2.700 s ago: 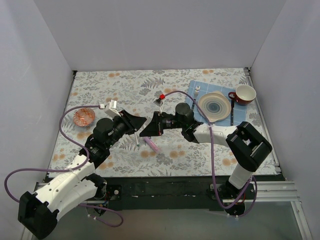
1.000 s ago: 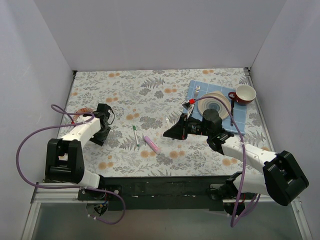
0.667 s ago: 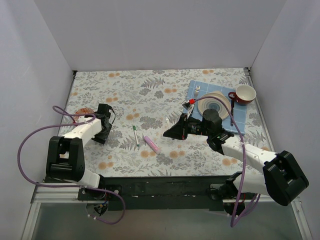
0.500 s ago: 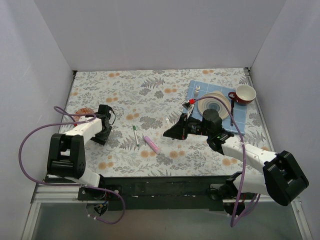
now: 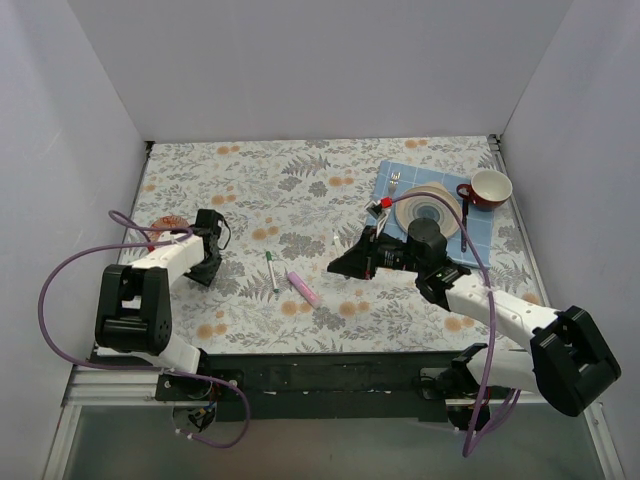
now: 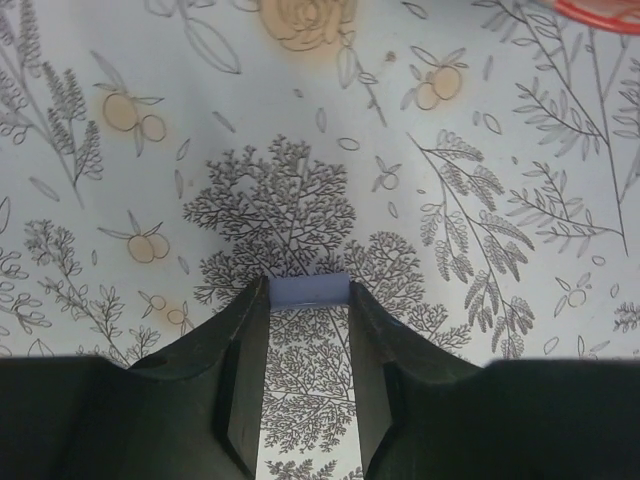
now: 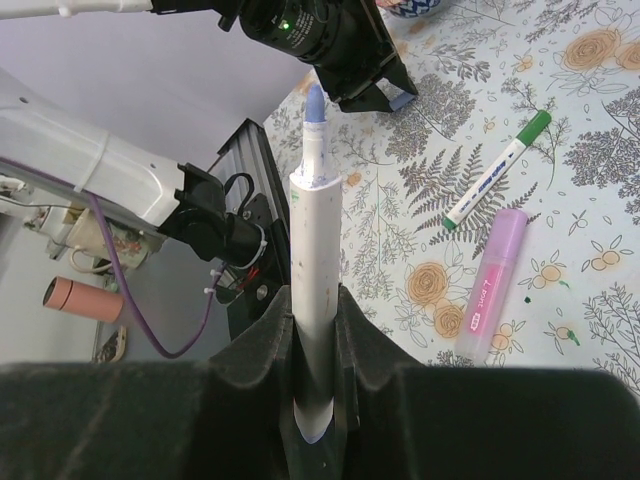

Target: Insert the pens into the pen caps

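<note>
Left pincer point(image 6: 307, 300): closed on the lilac cap point(image 6: 308, 289), which bridges both fingertips just above the floral tablecloth point(image 5: 300, 170).
Left arm position: folded back on the table's left side, near a small red-patterned bowl point(image 5: 166, 222).
Right pincer point(image 7: 316, 310): clamped around the barrel of the white pen point(image 7: 316, 230).
White pen: bare lilac tip pointing up; pen and cap well apart.
Between the arms: green-capped pen point(image 5: 271, 270) lying flat, just beside a pink highlighter point(image 5: 304, 288).
Far right: plate point(image 5: 428, 211) on a blue cloth point(image 5: 482, 232), red mug point(image 5: 489, 187) beside it.
</note>
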### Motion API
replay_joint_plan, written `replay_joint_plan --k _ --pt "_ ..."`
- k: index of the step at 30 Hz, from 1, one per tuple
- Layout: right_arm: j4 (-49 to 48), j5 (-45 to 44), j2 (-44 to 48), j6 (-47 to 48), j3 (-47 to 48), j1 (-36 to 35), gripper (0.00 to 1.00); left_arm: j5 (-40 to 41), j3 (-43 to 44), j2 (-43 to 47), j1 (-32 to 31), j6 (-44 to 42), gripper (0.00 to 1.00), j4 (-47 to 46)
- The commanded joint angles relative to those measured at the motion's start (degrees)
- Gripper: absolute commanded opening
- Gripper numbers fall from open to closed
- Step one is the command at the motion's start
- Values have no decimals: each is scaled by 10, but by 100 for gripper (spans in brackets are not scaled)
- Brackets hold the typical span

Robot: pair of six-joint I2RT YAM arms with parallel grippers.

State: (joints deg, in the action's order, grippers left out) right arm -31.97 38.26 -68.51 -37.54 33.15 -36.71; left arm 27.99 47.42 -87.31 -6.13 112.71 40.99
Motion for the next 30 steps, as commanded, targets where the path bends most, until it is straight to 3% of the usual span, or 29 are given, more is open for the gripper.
replay_joint_plan --k 1,2,5,9,12,15,21,26,30 --pt "-6 -6 27 7 2 2 1 -12 29 13 -26 -137 0 -105" --pt "-3 -8 36 7 2 2 1 -35 35 28 -39 -273 0 -135" --pt "19 -24 57 14 3 2 1 -82 53 49 -106 -503 0 -216" --pt "45 -46 84 23 7 3 1 -219 59 62 -160 -685 0 -235" --pt "67 -58 114 28 6 5 1 -235 66 59 -221 -776 0 -242" --pt "100 -83 159 36 5 5 1 -252 104 18 -264 -839 0 -246" --pt "188 -204 282 73 17 5 1 -279 210 -86 -338 -861 0 -219" --pt "248 -280 350 102 32 4 1 -309 192 -136 -395 -899 0 -242" --pt "268 -285 358 109 44 4 1 -313 187 -164 -409 -913 0 -240"
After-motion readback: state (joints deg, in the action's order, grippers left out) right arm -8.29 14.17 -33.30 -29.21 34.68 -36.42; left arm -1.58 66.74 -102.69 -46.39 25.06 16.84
